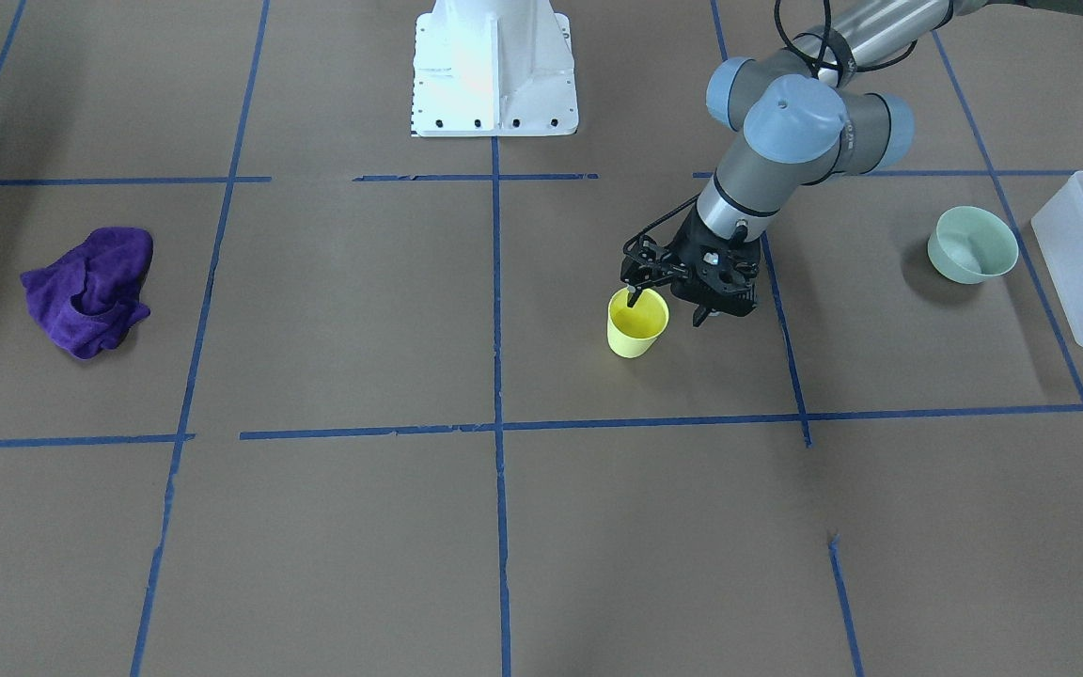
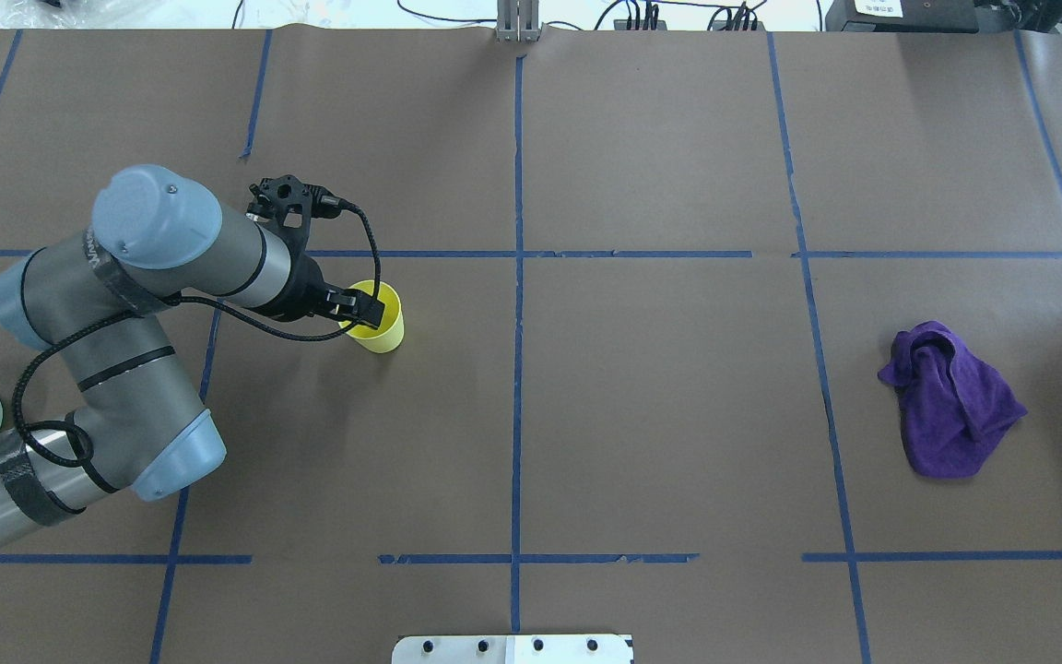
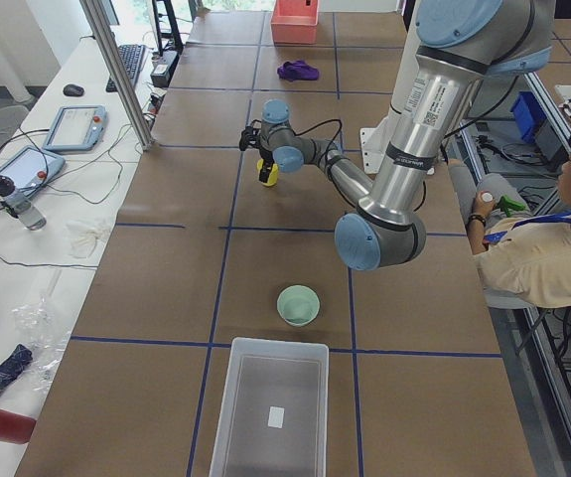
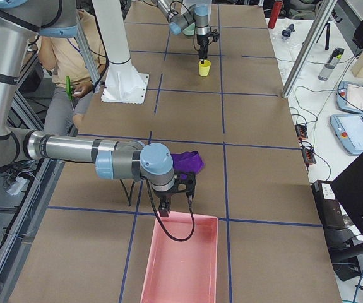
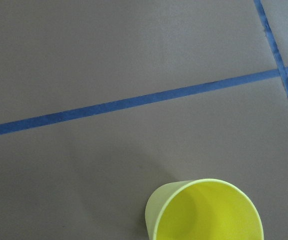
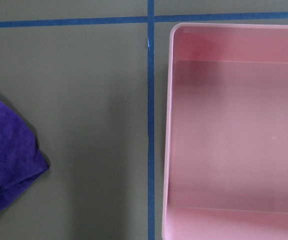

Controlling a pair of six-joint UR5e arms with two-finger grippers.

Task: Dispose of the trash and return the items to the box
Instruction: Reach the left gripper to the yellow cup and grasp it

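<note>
The left tool (image 1: 666, 310) is spread wide, one fingertip dipping inside the yellow cup (image 1: 636, 335) (the other outside its wall). The cup stands upright and empty, mid-frame. The right tool (image 4: 175, 206): spread cannot be told.

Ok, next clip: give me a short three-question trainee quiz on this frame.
1. True or false: the small yellow plastic cup lies on its side.
2. Which sits nearest the translucent white plastic bin? A purple cloth; B pale green round bowl; C yellow cup.
3. Fill in: one finger of the left end effector is inside the ____.
Key: 1 false; 2 B; 3 cup.
</note>
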